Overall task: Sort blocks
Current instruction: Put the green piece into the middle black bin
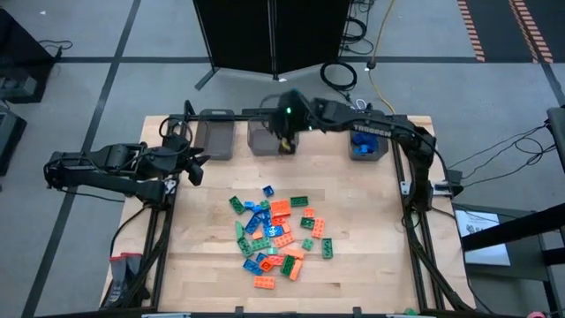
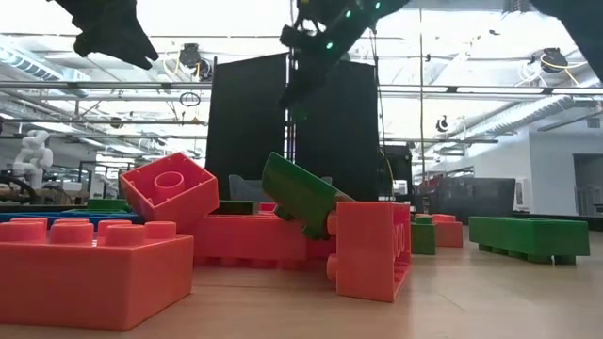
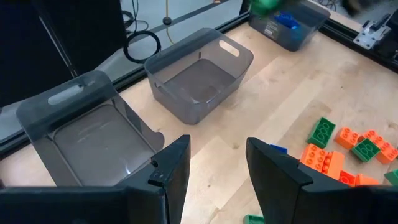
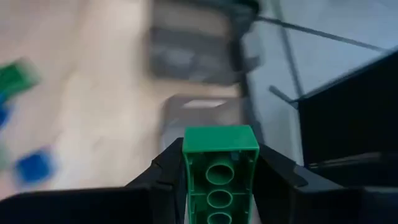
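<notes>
A pile of orange, green and blue blocks (image 1: 275, 232) lies on the wooden table's middle. Three grey bins stand along the far edge: the left bin (image 1: 216, 135), the middle bin (image 1: 263, 138) and the right bin (image 1: 366, 143), which holds blue blocks. My right gripper (image 1: 284, 141) hangs over the middle bin's right end, shut on a green block (image 4: 219, 167). At the table's left side my left gripper (image 3: 217, 163) stands open above the table with nothing between its fingers. My right gripper pinches the green block between its two fingers, one on each long side (image 4: 186, 177). The block lies along the fingers, its hollow underside facing the wrist camera. It is lifted clear of the table, above the middle bin, and the fingers slant downward.
The left bin (image 3: 93, 134) and middle bin (image 3: 199, 81) hold no blocks. Bare wood lies between the bins and the pile. Black frame rails run along the table's left and right edges, and cables lie on the floor beyond the far edge.
</notes>
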